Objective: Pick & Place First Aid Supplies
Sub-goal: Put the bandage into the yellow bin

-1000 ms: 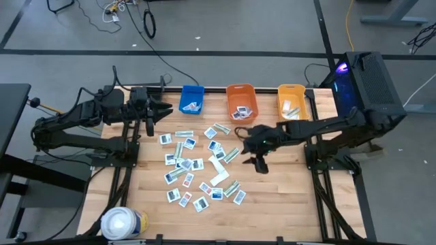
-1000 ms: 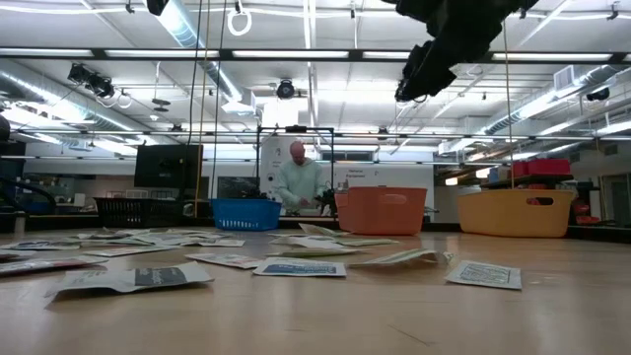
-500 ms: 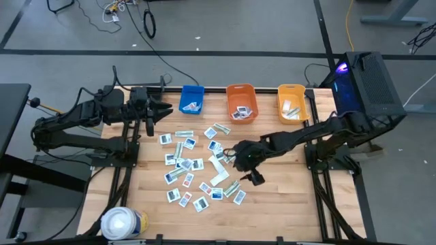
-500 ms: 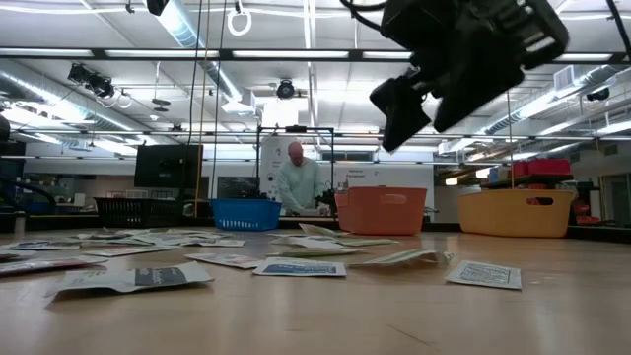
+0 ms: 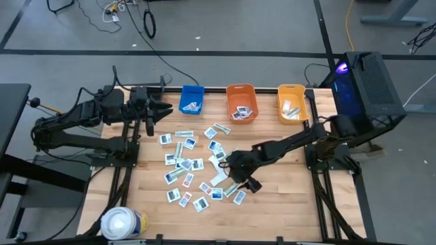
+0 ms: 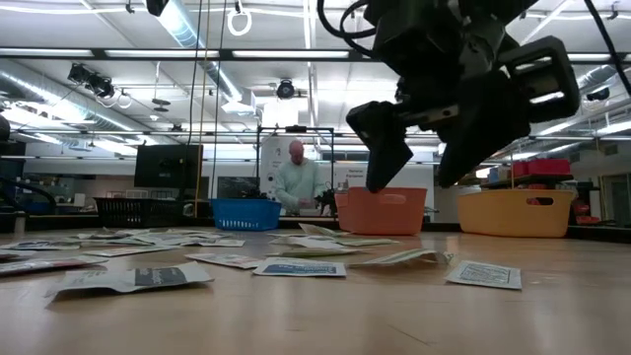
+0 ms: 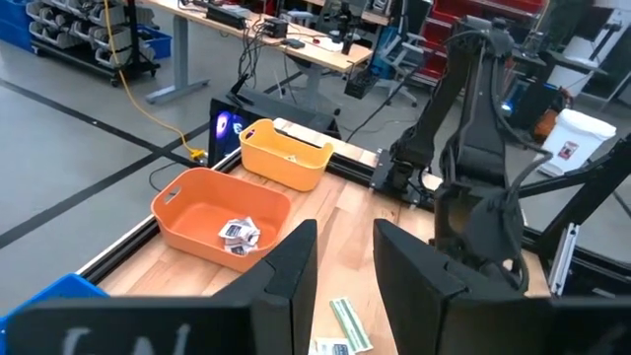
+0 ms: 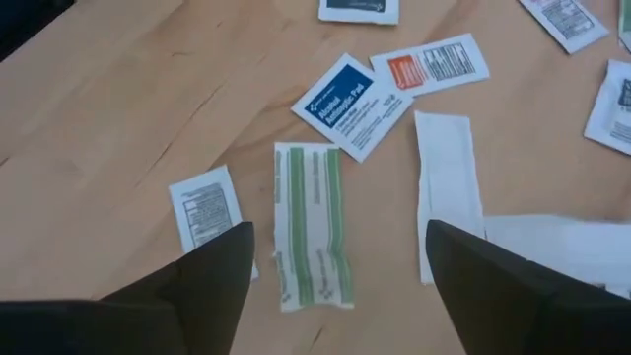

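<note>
The first aid supplies (image 5: 197, 163) lie scattered flat over the middle of the wooden table: small white packets and pale green-striped strips. My right gripper (image 8: 337, 229) hangs open above the pile's near right part, pointing steeply down. Its fingers stand on either side of one green-striped strip (image 8: 311, 237) without touching it. In the low view the right gripper (image 6: 412, 185) is clear of the tabletop. My left gripper (image 5: 163, 109) waits partly closed at the far left, beside the blue bin (image 5: 191, 100).
The blue bin, an orange bin (image 5: 242, 102) and a yellow bin (image 5: 291, 102) stand in a row along the far edge, each with a few packets inside. A large white tub (image 5: 122, 223) sits at the near left corner. A person works at a bench far behind the table.
My right gripper has come down from high over the table and moved toward the table's left and near edges, rolling its wrist as it went. It now hangs low over the packets. The packets have not moved.
</note>
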